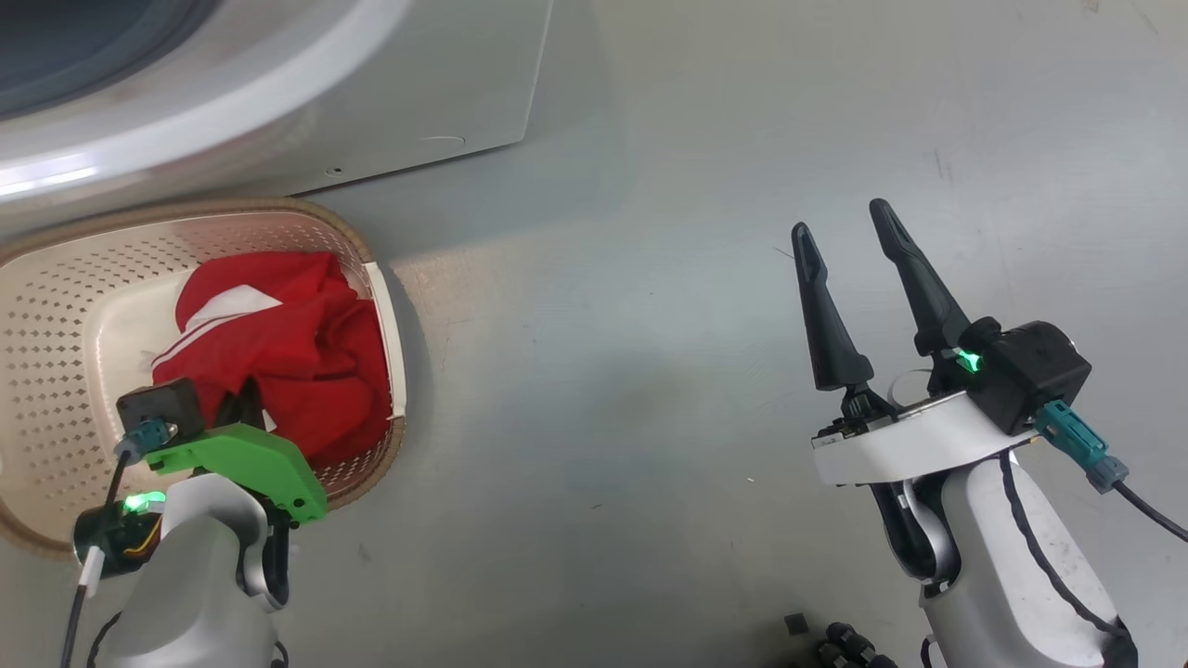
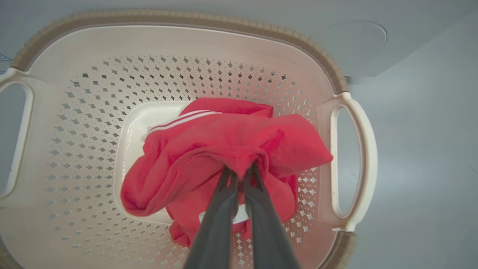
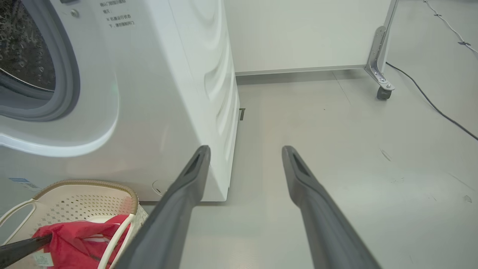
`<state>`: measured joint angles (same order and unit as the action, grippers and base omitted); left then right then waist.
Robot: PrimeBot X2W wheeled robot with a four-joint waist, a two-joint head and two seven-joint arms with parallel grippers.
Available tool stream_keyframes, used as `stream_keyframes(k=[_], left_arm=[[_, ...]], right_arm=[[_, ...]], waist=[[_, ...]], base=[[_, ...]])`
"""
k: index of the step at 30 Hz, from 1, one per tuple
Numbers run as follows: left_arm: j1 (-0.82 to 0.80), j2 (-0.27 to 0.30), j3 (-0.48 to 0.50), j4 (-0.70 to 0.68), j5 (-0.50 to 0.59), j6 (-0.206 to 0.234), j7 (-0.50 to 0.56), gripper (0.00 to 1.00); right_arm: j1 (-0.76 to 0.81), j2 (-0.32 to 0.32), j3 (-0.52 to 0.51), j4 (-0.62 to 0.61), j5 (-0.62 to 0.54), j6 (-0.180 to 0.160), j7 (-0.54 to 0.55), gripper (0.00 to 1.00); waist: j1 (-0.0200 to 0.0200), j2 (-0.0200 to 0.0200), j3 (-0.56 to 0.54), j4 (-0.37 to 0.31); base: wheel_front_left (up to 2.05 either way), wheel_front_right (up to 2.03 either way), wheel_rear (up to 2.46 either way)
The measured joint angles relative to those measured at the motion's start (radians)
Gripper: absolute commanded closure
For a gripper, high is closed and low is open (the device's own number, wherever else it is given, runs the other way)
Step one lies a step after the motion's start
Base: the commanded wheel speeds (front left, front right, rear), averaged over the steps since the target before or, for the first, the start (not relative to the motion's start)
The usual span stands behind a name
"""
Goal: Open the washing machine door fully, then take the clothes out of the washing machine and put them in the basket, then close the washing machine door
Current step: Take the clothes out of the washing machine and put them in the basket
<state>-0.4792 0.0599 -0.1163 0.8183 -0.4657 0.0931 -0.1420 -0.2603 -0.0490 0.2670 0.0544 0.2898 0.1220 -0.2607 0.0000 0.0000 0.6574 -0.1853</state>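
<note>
The cream basket (image 2: 179,16) stands on the floor right below the front of the white washing machine (image 3: 168,93). Red clothes (image 2: 224,138) with white stripes hang into the basket, bunched at the top. My left gripper (image 2: 241,170) is shut on that bunch, above the middle of the basket. In the head view its green wrist part (image 1: 246,464) covers the basket's (image 1: 186,211) near rim. My right gripper (image 1: 845,227) is open and holds nothing, out over bare floor to the right of the machine. The drum opening (image 3: 22,48) with its grey gasket shows. The washing machine door is out of view.
Grey floor (image 3: 354,157) stretches to the right of the machine. A white panel on a metal leg with a caster (image 3: 384,92) stands behind, and a black cable (image 3: 429,101) runs across the floor at the far right.
</note>
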Motion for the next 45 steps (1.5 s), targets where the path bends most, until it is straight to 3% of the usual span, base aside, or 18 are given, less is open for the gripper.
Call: stream_keyframes(k=[2,3,4,5,7,20,27,37,45], left_arm=[[-0.013,0.000,0.000,0.019,-0.003,0.000,0.001,1.00],[-0.018,-0.001,0.000,0.027,-0.006,0.000,0.002,0.93],[-0.024,-0.001,0.000,0.036,-0.007,0.000,0.004,0.67],[-0.030,-0.001,0.000,0.045,-0.007,0.000,0.008,0.56],[-0.036,-0.001,0.001,0.053,-0.007,0.000,0.009,0.00],[-0.054,-0.007,-0.003,0.137,-0.007,-0.003,-0.065,0.00],[-0.052,-0.015,-0.006,0.121,-0.007,-0.029,-0.103,0.00],[-0.009,-0.022,-0.018,0.030,0.006,-0.057,-0.110,0.00],[0.015,-0.024,0.010,-0.187,0.039,-0.059,-0.110,0.00]], right_arm=[[-0.003,0.000,0.002,0.001,0.000,0.000,0.000,0.00],[-0.005,0.000,0.002,0.001,0.000,0.000,0.000,0.00],[-0.007,0.000,0.002,0.001,0.000,0.000,0.000,0.00],[-0.008,0.000,0.002,0.001,0.000,0.000,0.000,0.00],[-0.010,0.000,0.002,0.001,0.000,0.000,0.000,0.00],[-0.018,0.000,-0.001,0.042,0.000,0.000,0.000,0.00],[-0.015,0.000,-0.023,0.063,-0.014,0.000,0.000,0.00],[0.031,0.000,-0.062,0.089,-0.039,0.000,0.000,0.00],[0.061,-0.001,-0.076,0.097,-0.051,0.000,0.000,0.00]], waist=[[0.0000,0.0000,0.002,0.000],[0.0000,0.0000,0.002,0.001],[0.0000,0.0000,0.002,0.001],[0.0000,0.0000,0.003,0.001],[0.0000,0.0000,0.002,0.001],[0.0000,0.0000,-0.050,0.012],[0.0000,0.0000,-0.102,0.028],[0.0000,0.0000,-0.192,0.065],[0.0000,0.0000,-0.266,0.100]], base=[[0.00,0.00,0.00],[0.00,0.00,0.00],[0.00,0.00,0.00],[0.00,0.00,0.00],[0.00,0.00,0.00],[0.00,0.00,0.00],[0.00,0.00,0.00],[0.00,0.00,0.00],[0.00,0.00,0.00]])
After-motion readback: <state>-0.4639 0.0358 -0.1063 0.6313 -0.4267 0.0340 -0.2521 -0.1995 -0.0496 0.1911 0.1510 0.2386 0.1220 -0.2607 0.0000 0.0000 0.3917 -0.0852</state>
